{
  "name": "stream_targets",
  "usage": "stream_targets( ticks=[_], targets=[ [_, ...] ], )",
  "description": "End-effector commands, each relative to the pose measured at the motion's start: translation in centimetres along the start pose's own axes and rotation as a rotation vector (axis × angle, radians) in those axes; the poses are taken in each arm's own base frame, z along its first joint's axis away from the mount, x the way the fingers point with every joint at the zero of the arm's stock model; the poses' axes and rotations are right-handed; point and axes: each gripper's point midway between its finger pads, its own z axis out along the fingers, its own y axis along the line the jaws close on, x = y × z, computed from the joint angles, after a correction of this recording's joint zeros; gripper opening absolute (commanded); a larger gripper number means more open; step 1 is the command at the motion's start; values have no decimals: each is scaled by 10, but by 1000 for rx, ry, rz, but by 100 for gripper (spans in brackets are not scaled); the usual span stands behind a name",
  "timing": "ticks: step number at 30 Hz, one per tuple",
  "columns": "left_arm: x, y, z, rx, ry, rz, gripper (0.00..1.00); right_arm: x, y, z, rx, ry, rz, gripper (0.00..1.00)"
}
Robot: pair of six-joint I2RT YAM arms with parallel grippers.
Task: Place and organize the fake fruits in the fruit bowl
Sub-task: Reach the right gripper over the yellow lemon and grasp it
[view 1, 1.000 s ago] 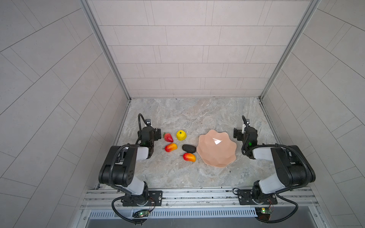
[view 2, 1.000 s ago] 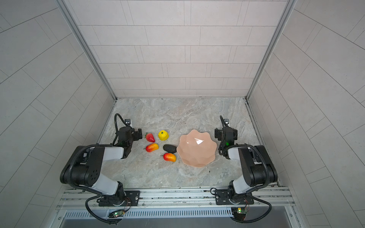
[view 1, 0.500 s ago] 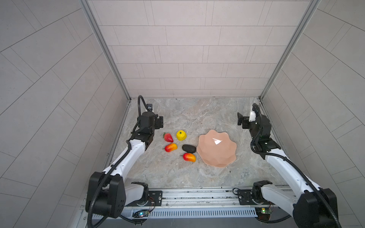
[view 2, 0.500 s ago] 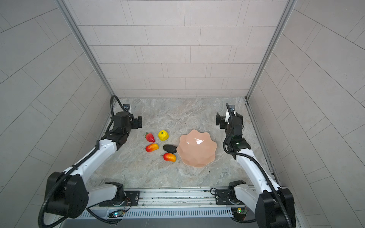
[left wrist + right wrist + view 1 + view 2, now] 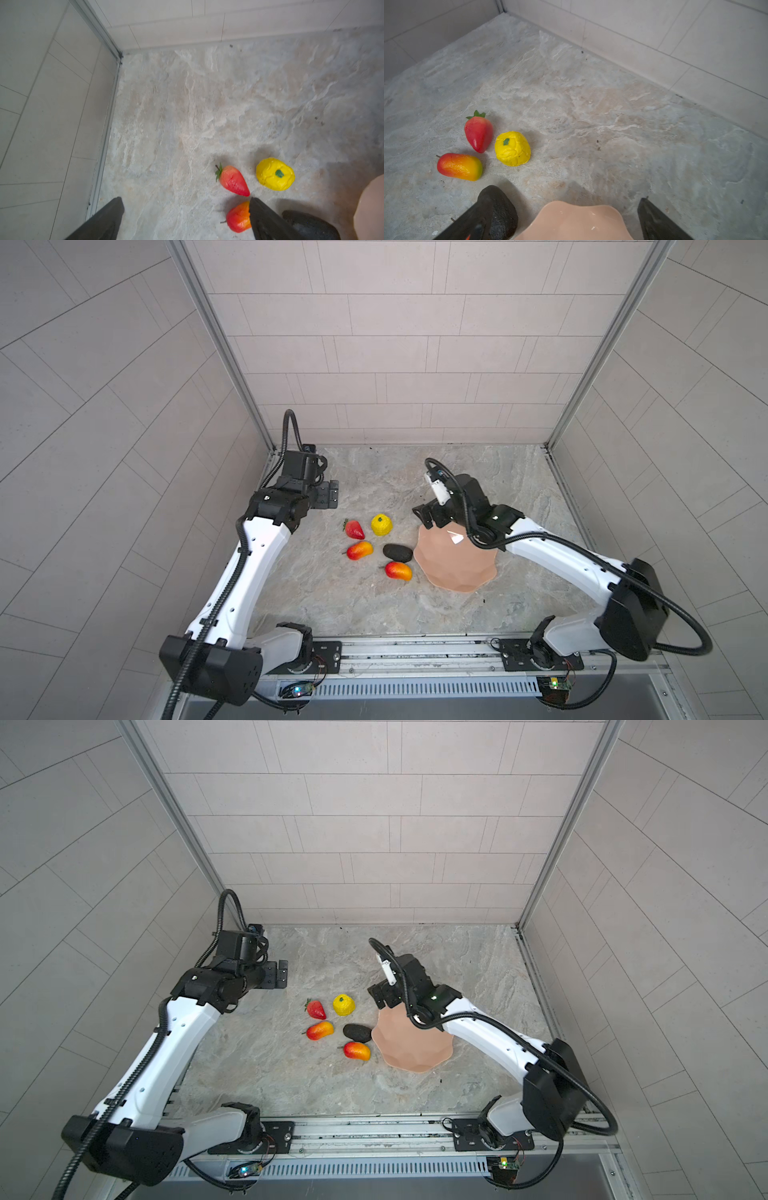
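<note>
left wrist view was framed by the left gripper [image 5: 185, 202], its two black jaws spread wide apart above the marble tabletop [image 5: 187, 104]. in both top views this gripper [image 5: 328, 495] [image 5: 276, 975] was seen raised near the left wall, behind the fruits and apart from them.

further right, the five fake fruits were laid on the marble in a loose cluster, all of them outside the dish. the strawberry [image 5: 354, 529] [image 5: 233, 180], red with green leaves, was placed farthest left in the back row. the bumpy yellow citrus [image 5: 382, 525] [image 5: 275, 174] was set just beside it on the right, with a small gap left between them. in front of the strawberry the first mango [image 5: 360, 550] [image 5: 459, 166], red fading to orange, was laid. to its right the dark avocado-like oval [image 5: 397, 552] [image 5: 357, 1032] was found just beside the rim of the fruit bowl [image 5: 453, 568] [image 5: 411, 1048]; whether the two were touching could not be told. the second mango [image 5: 398, 571] [image 5: 357, 1051] was set in front of the oval, just beside the bowl's left edge.

the bowl, a shallow salmon-pink dish with a wavy rim, was stood right of the cluster, near the middle of the table. the right gripper [image 5: 428, 516] [image 5: 382, 996] was held over the bowl's far left rim with its jaws spread wide. in the right wrist view the rim [image 5: 577, 220] was framed between the two jaws of that gripper [image 5: 561, 201], and the dark oval [image 5: 502, 207] was partly hidden behind one of them. the bowl's far right side was covered in both top views by the right arm.
</note>
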Motion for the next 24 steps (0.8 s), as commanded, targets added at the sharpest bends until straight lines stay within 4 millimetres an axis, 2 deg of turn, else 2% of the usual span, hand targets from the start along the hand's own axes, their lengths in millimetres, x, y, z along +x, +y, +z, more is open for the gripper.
stream_targets(
  ticks=[1, 7, 11, 20, 22, 24],
  targets=[
    [31, 0, -1, 15, 135, 24, 100, 0, 24, 17, -25, 79, -16, 100],
    [35, -11, -3, 115, 92, -16, 100, 11, 64, 71, -73, 214, -68, 100],
    [41, -8, 5, 156, 102, -67, 100, 18, 79, 97, -94, 269, -71, 99],
    [44, 4, 3, 136, 76, -95, 100, 38, 88, 140, -81, 346, -59, 96],
    [43, 6, 3, 137, 67, -104, 100, 41, 86, 148, -66, 360, -61, 92],
    [42, 7, 3, 142, 66, -111, 100, 43, 85, 153, -59, 369, -61, 84]
  ],
)
